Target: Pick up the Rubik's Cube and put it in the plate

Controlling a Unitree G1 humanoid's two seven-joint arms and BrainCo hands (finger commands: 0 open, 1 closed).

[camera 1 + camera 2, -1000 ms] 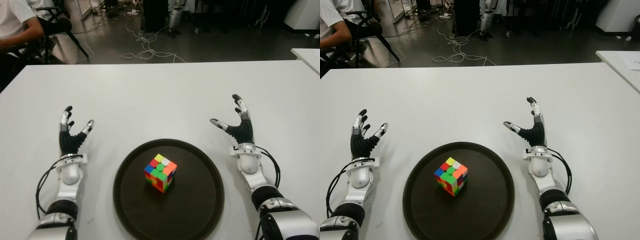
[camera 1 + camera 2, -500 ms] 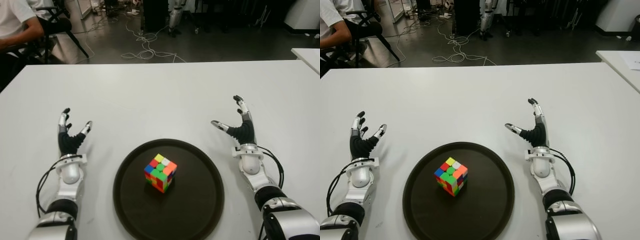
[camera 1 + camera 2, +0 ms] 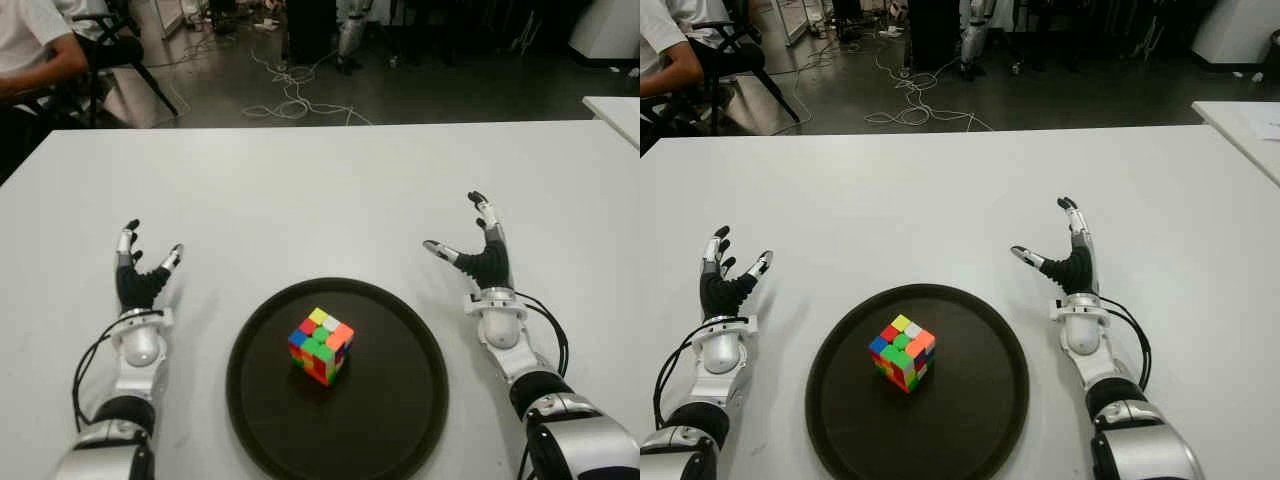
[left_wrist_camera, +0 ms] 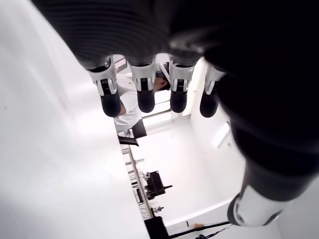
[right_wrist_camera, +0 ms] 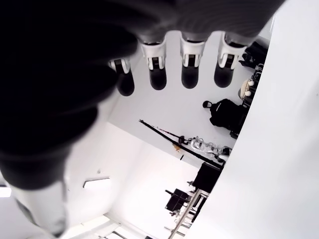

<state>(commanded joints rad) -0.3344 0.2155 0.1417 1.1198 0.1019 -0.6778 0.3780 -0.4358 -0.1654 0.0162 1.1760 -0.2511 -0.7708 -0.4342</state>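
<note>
Rubik's Cube (image 3: 321, 345) sits in plate (image 3: 400, 420), midway btwn hands. Left hand (image 3: 138, 275) and right hand (image 3: 480, 255) both spread wide, holding nothing, roughly equidistant.

The plate (image 3: 400, 420) sits on the worktop (image 3: 320, 190), near its front edge. The cube (image 3: 321, 345) lies in the plate, slightly left of centre. The left hand (image 3: 140, 275) shows left of the plate, the right hand (image 3: 478, 255) right of it, both seemingly apart from it.
</note>
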